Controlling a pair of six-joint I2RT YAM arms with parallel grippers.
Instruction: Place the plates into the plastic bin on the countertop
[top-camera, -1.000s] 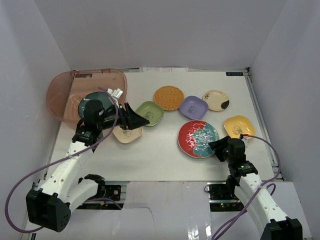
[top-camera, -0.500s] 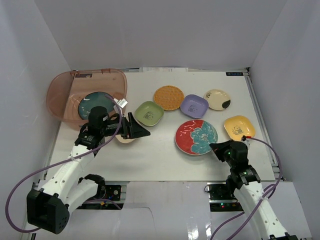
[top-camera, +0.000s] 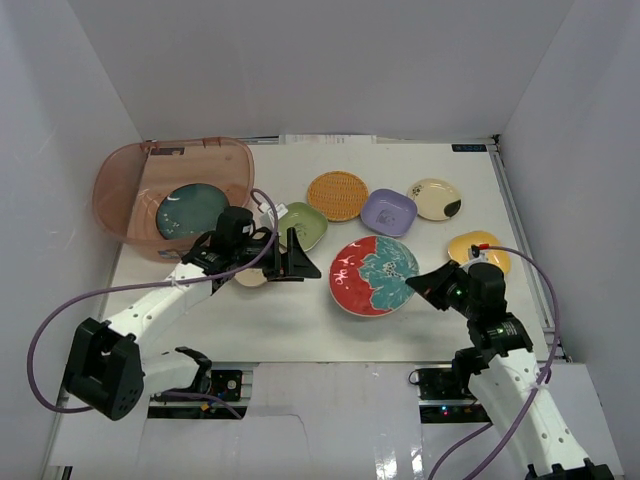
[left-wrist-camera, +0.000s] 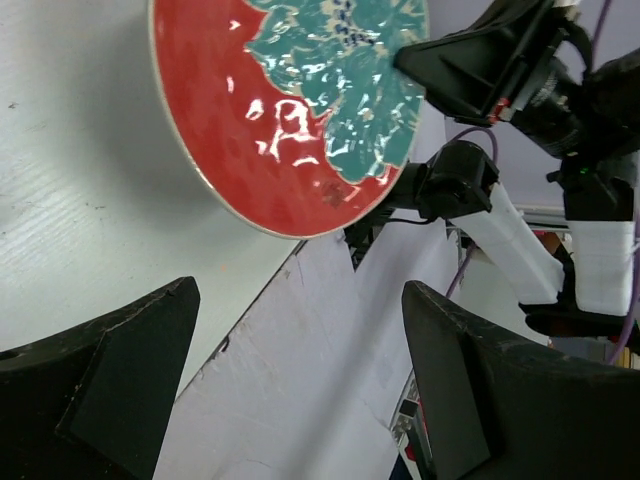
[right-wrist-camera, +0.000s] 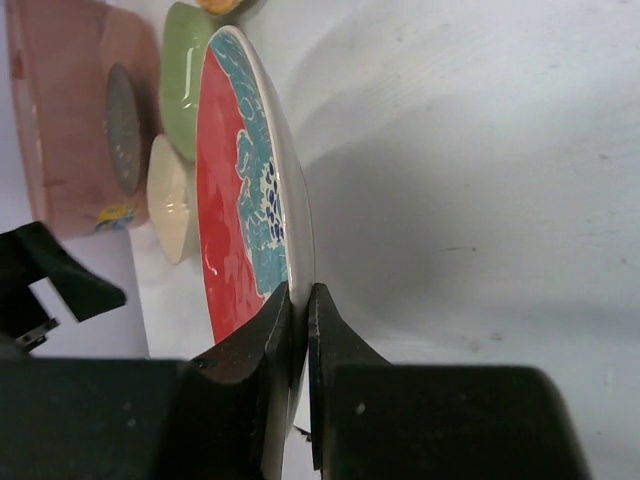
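Observation:
The red-and-teal floral plate (top-camera: 373, 275) hangs tilted above the countertop (top-camera: 300, 320), mid-table. My right gripper (top-camera: 425, 285) is shut on its right rim; in the right wrist view the jaws (right-wrist-camera: 300, 300) pinch the edge of the plate (right-wrist-camera: 235, 200). My left gripper (top-camera: 300, 265) stands open just left of that plate, nothing between its fingers (left-wrist-camera: 110, 390); the plate (left-wrist-camera: 290, 100) fills the top of the left wrist view. The plastic bin (top-camera: 130, 180) sits at the far left with a dark teal plate (top-camera: 192, 210) inside.
Green (top-camera: 305, 225), orange woven (top-camera: 337, 194), lavender (top-camera: 388, 212), cream (top-camera: 433, 199) and yellow (top-camera: 478, 250) plates lie across the back and right. A beige dish (top-camera: 250, 277) is partly under my left arm. White walls enclose the table.
My right gripper shut on the floral plate's rim, lifted it and carried it left. My left arm swung right from over the beige dish toward the plate, still open.

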